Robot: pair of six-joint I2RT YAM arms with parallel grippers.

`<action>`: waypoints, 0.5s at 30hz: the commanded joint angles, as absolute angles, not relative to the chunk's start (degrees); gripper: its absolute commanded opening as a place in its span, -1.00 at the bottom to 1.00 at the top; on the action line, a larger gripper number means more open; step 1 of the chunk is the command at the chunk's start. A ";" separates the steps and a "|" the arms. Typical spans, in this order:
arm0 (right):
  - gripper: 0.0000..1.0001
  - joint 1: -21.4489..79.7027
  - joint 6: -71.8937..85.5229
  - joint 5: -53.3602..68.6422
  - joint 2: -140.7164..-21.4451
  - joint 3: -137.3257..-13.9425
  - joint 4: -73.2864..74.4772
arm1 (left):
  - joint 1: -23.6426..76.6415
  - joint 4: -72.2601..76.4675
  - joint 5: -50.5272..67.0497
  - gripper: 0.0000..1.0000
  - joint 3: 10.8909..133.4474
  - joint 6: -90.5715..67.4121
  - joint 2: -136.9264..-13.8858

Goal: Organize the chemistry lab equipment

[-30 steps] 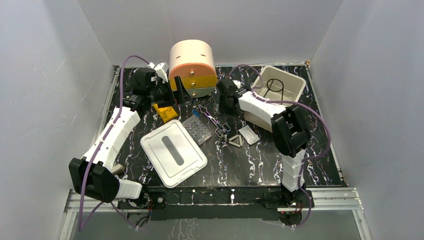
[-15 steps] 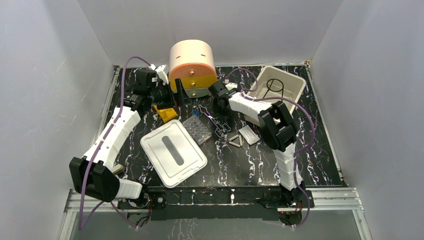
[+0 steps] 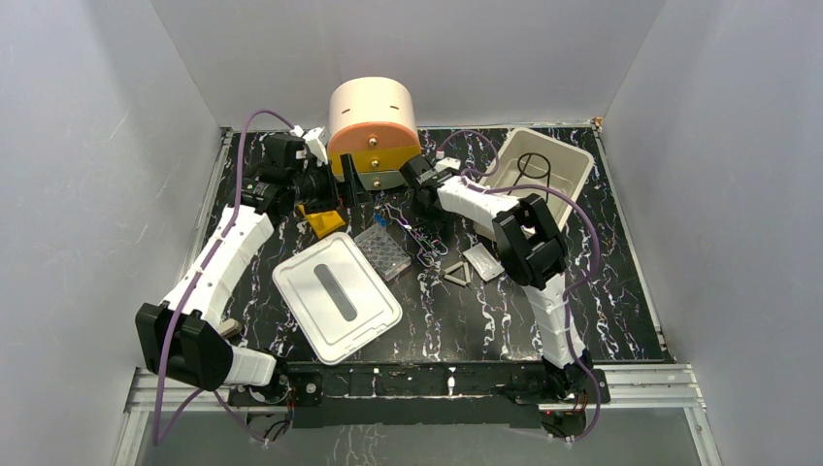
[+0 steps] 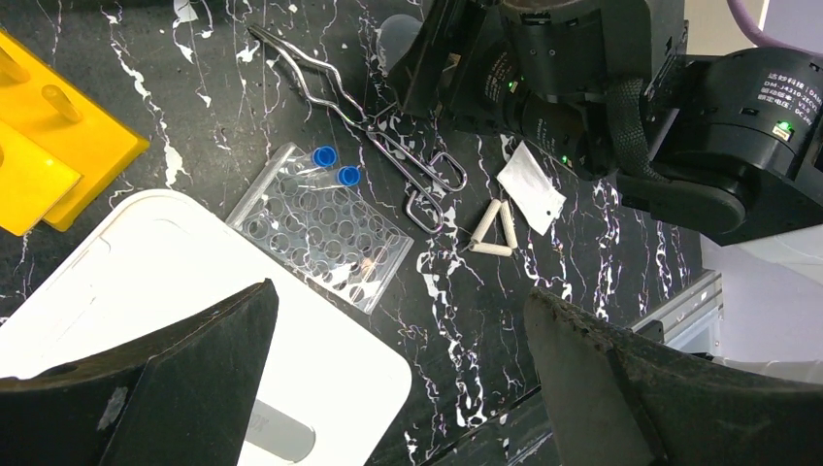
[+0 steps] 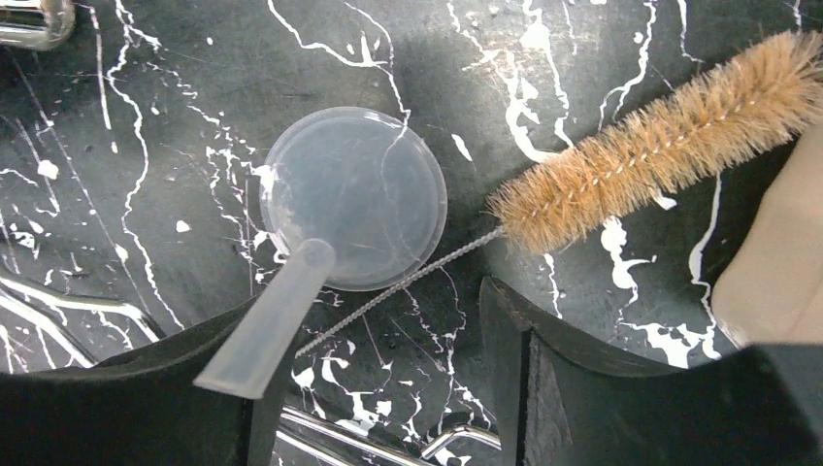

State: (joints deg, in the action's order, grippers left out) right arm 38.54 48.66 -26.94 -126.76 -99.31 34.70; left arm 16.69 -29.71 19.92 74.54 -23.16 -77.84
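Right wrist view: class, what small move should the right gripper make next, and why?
Probably lower straight down and close on the wire stem of the brush. The right gripper is open, and the stem runs through the gap between its fingers, beside the clear upside-down funnel. The funnel's upright stem sits close to one finger, so go gently.

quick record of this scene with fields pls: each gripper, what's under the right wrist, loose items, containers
left gripper: open, empty, above the well plate and white lid
right gripper: open, over the clear upside-down funnel
beside funnel: brush
loose items: metal tongs, white triangle, yellow rack
containers: white bin, drawer unit
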 commanded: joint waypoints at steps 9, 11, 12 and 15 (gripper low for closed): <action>-0.03 38.89 53.60 -33.83 -126.92 -99.78 39.52 | 16.96 -30.90 21.73 0.97 75.40 -22.44 -77.46; -0.14 39.04 53.55 -33.92 -126.64 -99.39 39.42 | 16.92 -30.81 21.87 0.97 75.14 -22.44 -77.21; -0.19 39.10 53.43 -33.93 -126.25 -99.07 39.19 | 16.96 -30.82 21.93 0.97 74.96 -22.43 -77.10; -0.28 39.32 52.96 -33.87 -125.10 -97.94 38.03 | 16.96 -30.76 22.00 0.97 74.63 -22.43 -76.78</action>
